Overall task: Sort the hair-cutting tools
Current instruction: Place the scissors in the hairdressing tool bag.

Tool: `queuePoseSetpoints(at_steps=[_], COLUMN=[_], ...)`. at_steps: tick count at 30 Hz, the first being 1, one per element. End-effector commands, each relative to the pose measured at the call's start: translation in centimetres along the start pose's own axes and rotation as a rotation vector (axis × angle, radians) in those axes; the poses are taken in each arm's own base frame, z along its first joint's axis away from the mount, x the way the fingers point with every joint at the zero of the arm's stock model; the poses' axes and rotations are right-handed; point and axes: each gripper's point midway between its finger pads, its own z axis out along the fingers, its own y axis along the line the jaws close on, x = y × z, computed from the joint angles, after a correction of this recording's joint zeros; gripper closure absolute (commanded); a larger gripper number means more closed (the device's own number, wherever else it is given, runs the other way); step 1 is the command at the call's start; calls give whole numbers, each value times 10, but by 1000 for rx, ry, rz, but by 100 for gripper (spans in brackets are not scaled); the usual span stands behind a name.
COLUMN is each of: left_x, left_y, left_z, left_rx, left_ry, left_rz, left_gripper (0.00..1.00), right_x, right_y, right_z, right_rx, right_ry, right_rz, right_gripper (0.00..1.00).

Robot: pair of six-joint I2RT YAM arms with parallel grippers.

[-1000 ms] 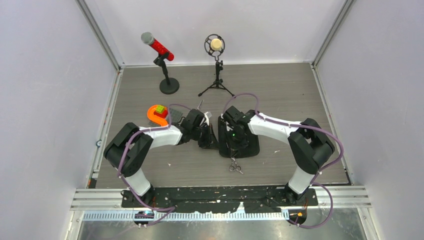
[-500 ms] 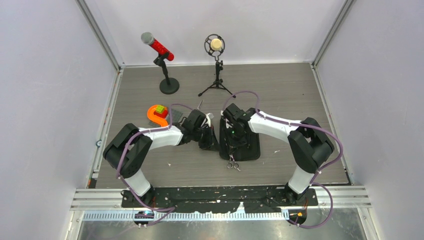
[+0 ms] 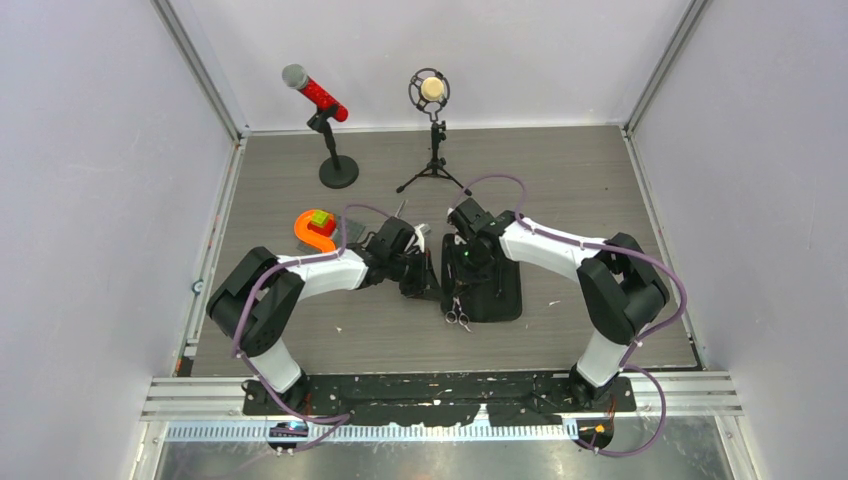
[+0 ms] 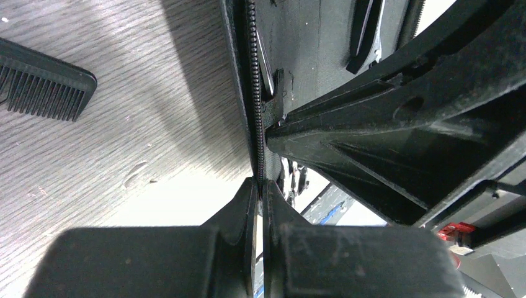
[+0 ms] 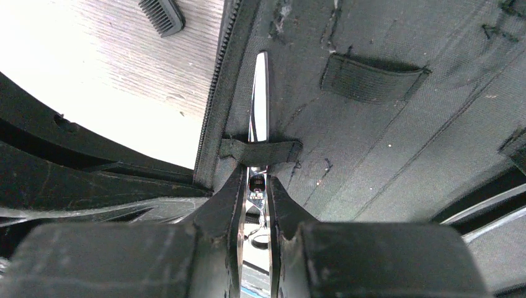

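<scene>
The black zip case [image 3: 492,290] lies open between my arms. My left gripper [image 3: 420,282] is shut on its zipper edge [image 4: 255,124] and holds the flap up. My right gripper [image 3: 461,288] is shut on the silver scissors [image 5: 261,93]. Their blade lies inside the case, under an elastic strap [image 5: 260,151]. Their ring handles [image 3: 457,318] stick out over the case's near edge. The black comb [image 4: 43,81] lies on the table left of the case; its end shows in the right wrist view [image 5: 162,15].
A red microphone [image 3: 318,95] on a round base and a cream microphone [image 3: 432,90] on a tripod stand at the back. An orange piece with a green block [image 3: 315,228] sits by my left arm. A thin dark tool [image 3: 400,210] lies behind the left gripper.
My right gripper has moved away from the near edge, sliding the scissors further into the case; their handles have come up to the case's near edge. The left gripper still holds the flap.
</scene>
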Motion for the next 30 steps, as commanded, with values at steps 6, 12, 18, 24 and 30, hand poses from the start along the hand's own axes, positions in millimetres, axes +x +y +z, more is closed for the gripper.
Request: queuePoseSetpoints(at_steps=[6,12,18,24,30], left_x=[1,1,1,-1,-1], left_y=[-23,-22,-20,-22,-22], left_z=[-7,-7,-5,-3,-4], left_rx=[68,67,58,62,59], left_ry=[16,19,19,23,24], left_rz=[51,49,40,36,33], left_gripper=[100,100,100,100,100], right_x=[-34,-50,-49,-20,16], right_y=[-3,-6,-2,-5,-10], right_z=[0,-4,-28,-45,-38], right_rx=[-64,-70,-88,-101,-119], right_ry=[-140,-218,-254,-262,-209], right_rz=[155,158,117,110,86], right_gripper=[95,90,60,50,65])
